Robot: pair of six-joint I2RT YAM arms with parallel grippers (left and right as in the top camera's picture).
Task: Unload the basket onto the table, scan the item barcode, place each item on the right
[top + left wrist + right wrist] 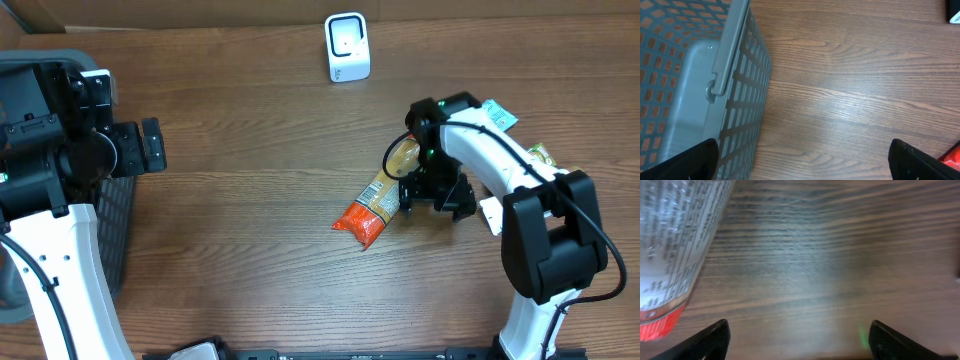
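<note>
One snack packet (372,208) lies just beside the spread right tool (433,199), ungripped.

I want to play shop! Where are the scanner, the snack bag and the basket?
scanner (347,46): overhead view, middle of its white front.
snack bag (362,218): overhead view, its orange end.
basket (732,45): left wrist view, its grey rim.

Orange-red snack pouch (371,207) lies flat, diag., right of ctr, well apart from upright white scanner (347,47).
</note>
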